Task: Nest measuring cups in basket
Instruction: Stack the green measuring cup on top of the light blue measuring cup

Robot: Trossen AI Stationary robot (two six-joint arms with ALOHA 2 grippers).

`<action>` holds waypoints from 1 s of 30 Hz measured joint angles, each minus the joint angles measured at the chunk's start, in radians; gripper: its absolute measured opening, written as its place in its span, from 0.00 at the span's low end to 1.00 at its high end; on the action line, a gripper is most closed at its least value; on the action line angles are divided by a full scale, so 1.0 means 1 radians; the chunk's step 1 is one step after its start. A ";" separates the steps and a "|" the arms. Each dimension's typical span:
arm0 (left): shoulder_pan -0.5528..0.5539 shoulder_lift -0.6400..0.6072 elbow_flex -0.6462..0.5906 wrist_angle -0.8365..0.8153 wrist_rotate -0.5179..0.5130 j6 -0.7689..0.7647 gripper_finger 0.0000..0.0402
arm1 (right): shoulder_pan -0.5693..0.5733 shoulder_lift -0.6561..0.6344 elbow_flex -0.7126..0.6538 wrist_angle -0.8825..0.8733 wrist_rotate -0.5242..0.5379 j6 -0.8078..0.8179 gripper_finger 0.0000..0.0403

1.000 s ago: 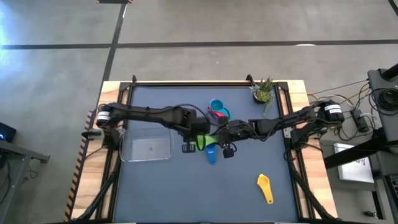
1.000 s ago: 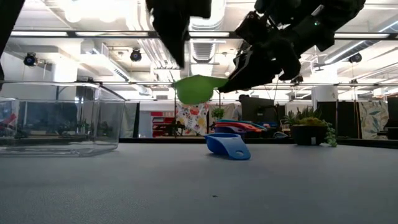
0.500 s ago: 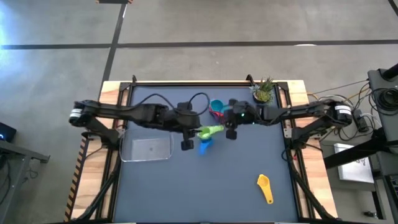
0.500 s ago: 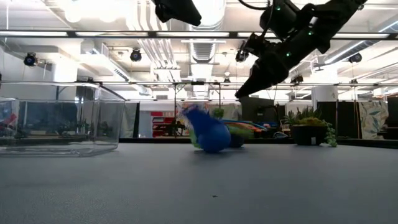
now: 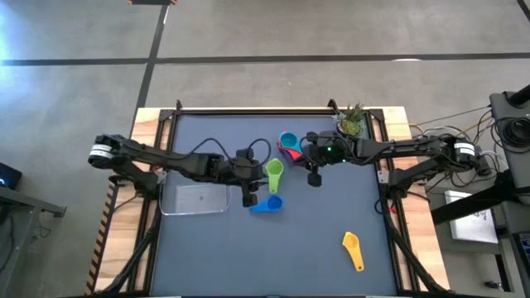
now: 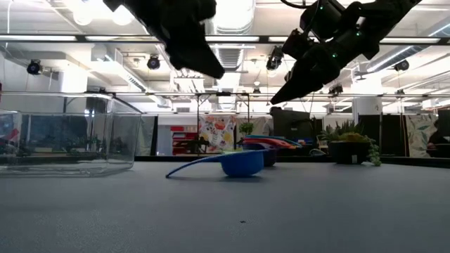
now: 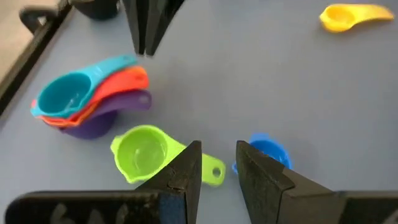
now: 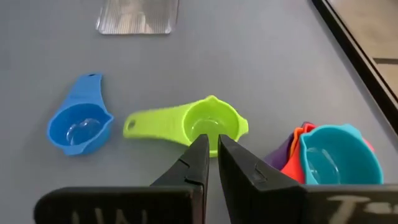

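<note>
The lime green cup lies open side up on the table, also in the right wrist view. The blue cup lies just nearer, on its bowl. Teal, red and purple cups sit nested in a stack farther back. The yellow cup lies at the near right. The clear basket stands at the left. My left gripper hangs open and empty beside the blue cup. My right gripper hangs shut and empty above the table, right of the lime cup.
A small potted plant stands at the far right corner. A raised black frame runs round the table. Bare mat lies along the near edge between the basket and the yellow cup.
A second ago the lime cup hung in the air at my right gripper's fingertips; now it lies on the table, let go. My right gripper has drawn back toward the far edge. The blue cup was knocked, tipped up on its side, and has settled with its handle turned about.
</note>
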 joint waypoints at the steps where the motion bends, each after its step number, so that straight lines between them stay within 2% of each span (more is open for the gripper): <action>1: 0.003 0.014 0.002 0.010 0.000 -0.009 0.20 | 0.000 0.000 0.000 -0.001 0.000 0.004 0.06; 17: 0.065 0.220 0.095 -0.013 0.035 0.007 0.20 | 0.017 -0.014 0.000 -0.008 -0.008 0.004 0.06; 21: 0.083 0.271 0.136 -0.078 0.030 -0.028 0.20 | 0.018 -0.014 -0.009 -0.010 -0.008 -0.001 0.06; 27: 0.143 0.327 0.216 -0.263 0.027 -0.123 0.20 | 0.020 -0.039 -0.059 -0.007 -0.008 0.014 0.06; 30: 0.165 0.335 0.213 -0.273 0.058 -0.132 0.20 | 0.020 -0.087 -0.107 0.006 -0.008 0.031 0.06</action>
